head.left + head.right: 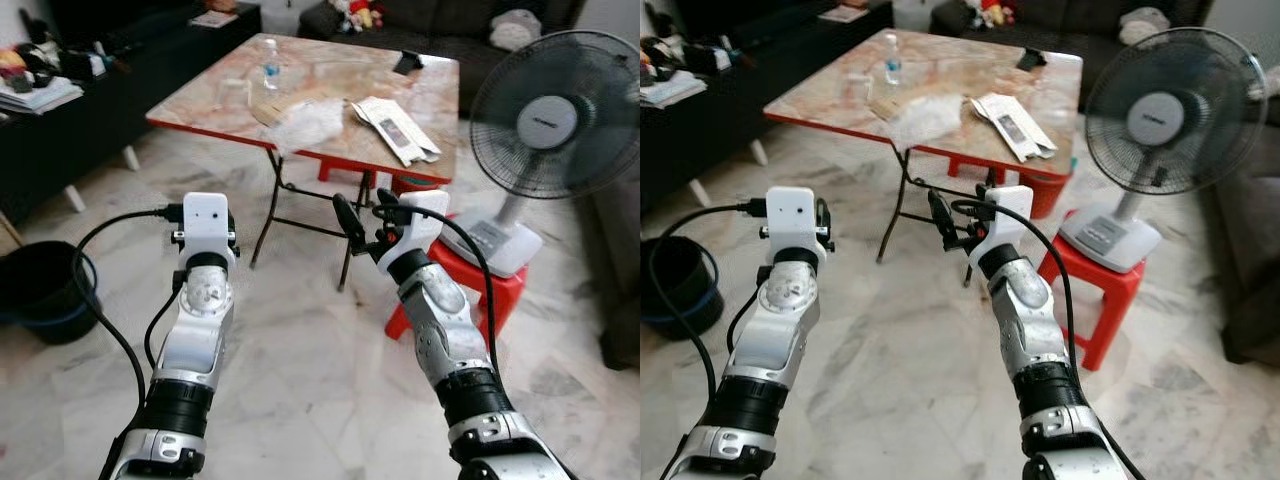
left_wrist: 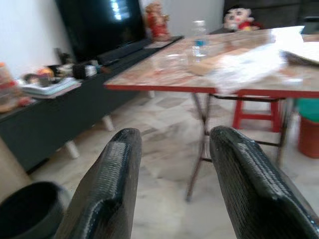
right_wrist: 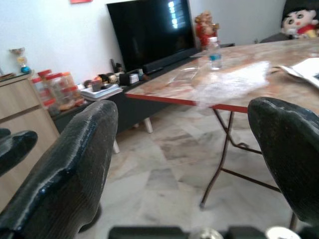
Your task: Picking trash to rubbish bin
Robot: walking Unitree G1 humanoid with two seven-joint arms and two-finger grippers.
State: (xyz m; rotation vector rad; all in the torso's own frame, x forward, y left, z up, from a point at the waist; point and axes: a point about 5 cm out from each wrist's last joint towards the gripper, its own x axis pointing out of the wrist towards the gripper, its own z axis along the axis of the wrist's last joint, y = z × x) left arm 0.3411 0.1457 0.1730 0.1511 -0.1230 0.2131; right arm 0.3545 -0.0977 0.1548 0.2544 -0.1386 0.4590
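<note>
**Both hands raised short of the counter**

Left eye view: the crumpled clear plastic wrap point(image 1: 303, 122) lies at the counter's point(image 1: 200, 108) near edge, beside a cardboard piece point(image 1: 268, 111). The dark bin point(image 1: 45, 290) stands on the floor, well left of the counter.

Left wrist view: left hand point(image 2: 172, 149) spread, empty, short of the counter.

Right wrist view: right hand point(image 3: 184, 149) spread, empty, facing the counter's near edge.

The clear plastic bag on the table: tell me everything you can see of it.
The clear plastic bag is thin, crumpled, whitish film, lying loose at the near edge of the folding table, with one corner hanging over the red rim. Its far side lies against a flat brown piece. A white printed packet lies beside it. Neither claw touches it.
</note>
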